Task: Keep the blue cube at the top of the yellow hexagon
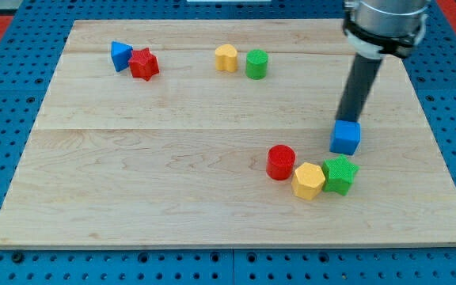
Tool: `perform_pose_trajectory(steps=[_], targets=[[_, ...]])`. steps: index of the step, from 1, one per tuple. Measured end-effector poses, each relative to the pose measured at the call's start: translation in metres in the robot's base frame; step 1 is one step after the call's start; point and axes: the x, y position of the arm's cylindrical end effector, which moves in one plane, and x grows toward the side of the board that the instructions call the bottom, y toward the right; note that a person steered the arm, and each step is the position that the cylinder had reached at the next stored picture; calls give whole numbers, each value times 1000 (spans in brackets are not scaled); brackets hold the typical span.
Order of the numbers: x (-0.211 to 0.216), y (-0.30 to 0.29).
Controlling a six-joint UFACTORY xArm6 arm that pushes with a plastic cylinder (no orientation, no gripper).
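One blue cube (345, 137) sits upright, no long axis, toward the view's top-right of your yellow hexagon (308, 180) | tip (343, 119) touches cube's top edge | no gripper fitted.

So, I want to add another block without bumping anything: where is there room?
Free: the view's lower left, below the red star. Crowded: lower right, where my tip touches the blue cube above the yellow hexagon.

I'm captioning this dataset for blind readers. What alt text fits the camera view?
My tip touches the top edge of the blue cube, which sits up and right of the yellow hexagon on a wooden board. A red cylinder and green star flank the hexagon.
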Motion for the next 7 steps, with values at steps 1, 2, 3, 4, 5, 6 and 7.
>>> perform_pose_trajectory(steps=[1,2,3,4,5,6,7], targets=[[14,18],[38,14],[30,-20],[-9,-20],[-11,-35],[8,-46],[28,-52]])
